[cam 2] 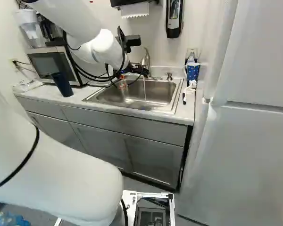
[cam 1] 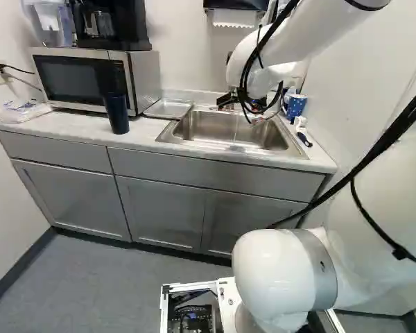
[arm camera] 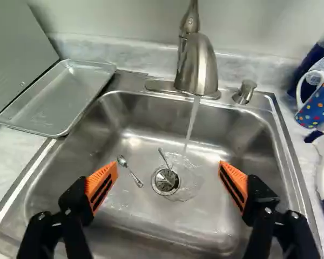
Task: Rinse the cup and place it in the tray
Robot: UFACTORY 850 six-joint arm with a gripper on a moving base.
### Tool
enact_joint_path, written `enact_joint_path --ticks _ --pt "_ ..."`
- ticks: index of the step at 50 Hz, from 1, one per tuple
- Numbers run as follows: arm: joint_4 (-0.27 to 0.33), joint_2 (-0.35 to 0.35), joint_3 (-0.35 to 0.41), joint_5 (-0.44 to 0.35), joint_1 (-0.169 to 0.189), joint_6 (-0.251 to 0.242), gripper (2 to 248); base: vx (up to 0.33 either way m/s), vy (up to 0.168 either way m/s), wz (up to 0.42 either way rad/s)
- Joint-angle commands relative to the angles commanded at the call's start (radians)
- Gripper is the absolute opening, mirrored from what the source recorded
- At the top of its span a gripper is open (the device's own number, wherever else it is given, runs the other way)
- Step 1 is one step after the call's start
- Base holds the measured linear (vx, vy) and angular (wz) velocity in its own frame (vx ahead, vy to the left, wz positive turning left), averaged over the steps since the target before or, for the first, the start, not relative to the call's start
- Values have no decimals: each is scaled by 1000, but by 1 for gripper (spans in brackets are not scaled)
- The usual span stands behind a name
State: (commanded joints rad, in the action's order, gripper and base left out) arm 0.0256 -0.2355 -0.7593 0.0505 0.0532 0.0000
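The surface [cam 1: 69,128] held the sink [arm camera: 86,145], water [arm camera: 192,121] running into it; the tray [arm camera: 62,102] lay just beside; the gripper [cam 2: 133,74] hung over the sink, wide open, holding nothing; the dark blue cup [cam 1: 116,114] stood near the tray, the spotted mug [arm camera: 317,105] across the sink; a spoon [arm camera: 122,161] lay inside.

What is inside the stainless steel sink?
A metal spoon, a slim metal utensil reaching the round metal drain, and falling water. The open black gripper covers parts of the sink.
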Motion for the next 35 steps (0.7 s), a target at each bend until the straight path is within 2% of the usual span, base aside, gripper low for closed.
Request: enact_joint_path --ticks 35 --pt "0 19 -17 0 -123 0 247 0 0 0"
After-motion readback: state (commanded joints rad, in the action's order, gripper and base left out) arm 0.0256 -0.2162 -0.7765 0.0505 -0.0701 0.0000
